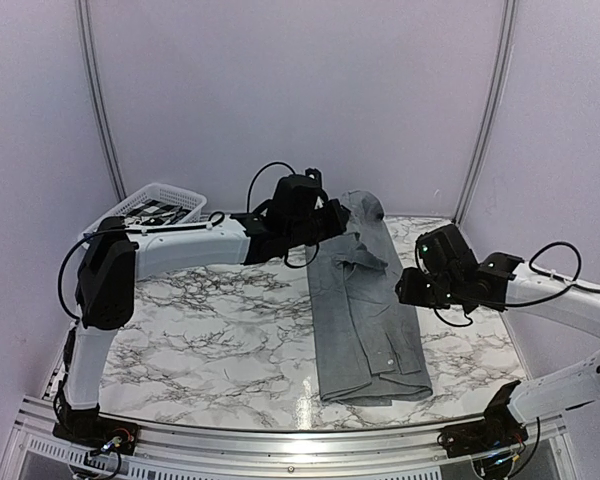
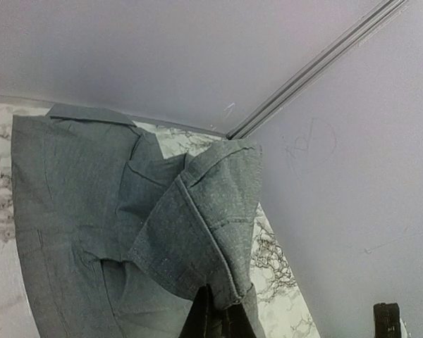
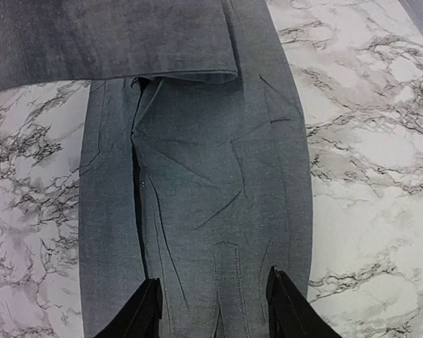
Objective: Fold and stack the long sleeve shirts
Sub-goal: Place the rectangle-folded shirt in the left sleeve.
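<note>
One grey long sleeve shirt point(image 1: 365, 320) lies as a long narrow strip on the marble table, running from the far middle toward the near right. My left gripper point(image 1: 336, 222) is at the strip's far end, lifted well above the table. In the left wrist view that gripper point(image 2: 218, 318) is shut on a folded cuffed part of the shirt point(image 2: 197, 232), which drapes over the dark fingers. My right gripper point(image 1: 408, 290) hovers at the strip's right edge. The right wrist view shows it point(image 3: 215, 310) open above the shirt point(image 3: 197, 183), with cloth showing between the fingers point(image 3: 144, 313) and nothing gripped.
A white mesh basket point(image 1: 170, 192) with something striped inside stands at the far left of the table. Pale walls close in behind and on both sides. The metal rail with both arm bases runs along the near edge. Bare marble point(image 1: 210, 330) lies left of the shirt.
</note>
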